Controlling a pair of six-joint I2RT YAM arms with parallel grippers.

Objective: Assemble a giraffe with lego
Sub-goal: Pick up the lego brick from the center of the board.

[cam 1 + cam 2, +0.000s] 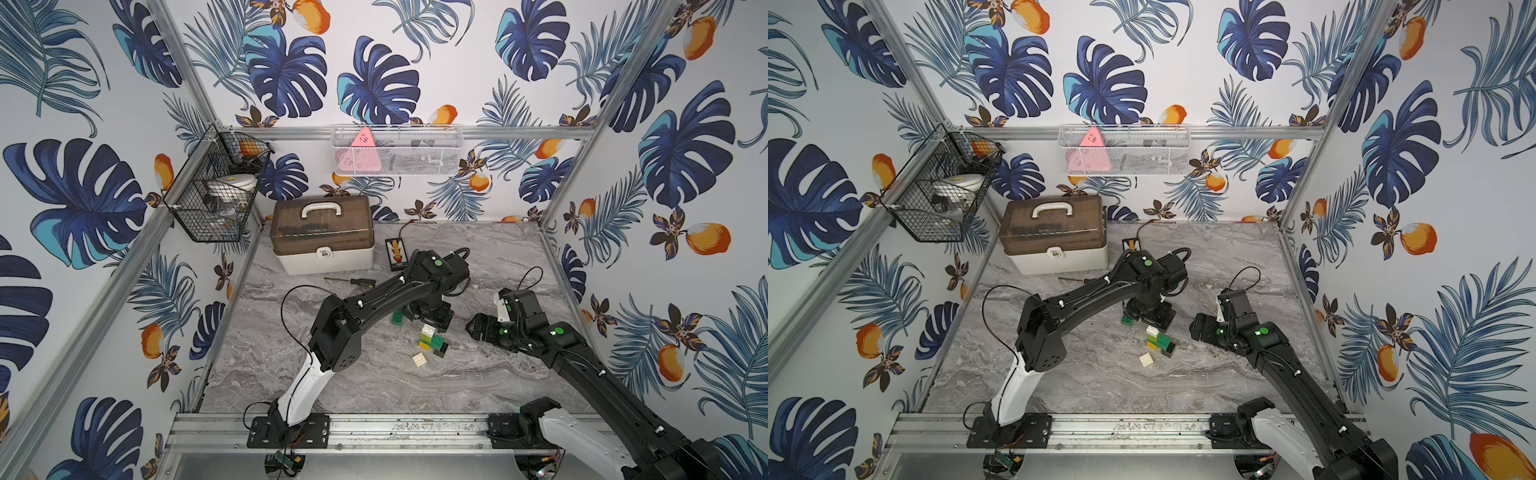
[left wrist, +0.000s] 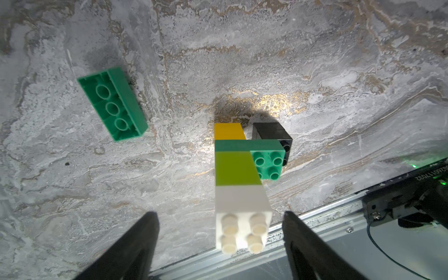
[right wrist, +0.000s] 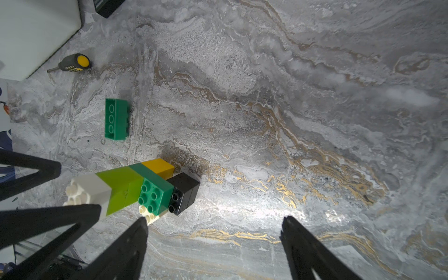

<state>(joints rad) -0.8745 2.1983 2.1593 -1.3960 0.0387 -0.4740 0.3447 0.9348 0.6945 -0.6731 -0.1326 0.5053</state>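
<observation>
The giraffe (image 1: 430, 338) (image 1: 1156, 338) stands upright mid-table in both top views. It has a white brick on top, then lime, a dark green body, and yellow and black legs. In the left wrist view my left gripper (image 2: 219, 213) is open above it. Its fingers (image 2: 145, 232) straddle the white top brick (image 2: 242, 230) with a gap on each side. A loose dark green long lego brick (image 2: 112, 104) (image 1: 398, 316) lies hollow side up behind the stack. A loose white brick (image 1: 419, 359) lies in front. My right gripper (image 3: 215, 218) (image 1: 478, 324) hangs open and empty to the right.
A brown-lidded toolbox (image 1: 324, 235) stands at the back left. A screwdriver (image 1: 357, 282) (image 3: 72, 63) lies in front of it, and a small black box (image 1: 397, 251) sits beside it. Wire baskets (image 1: 395, 149) hang on the back walls. A metal rail (image 1: 374, 428) runs along the front edge.
</observation>
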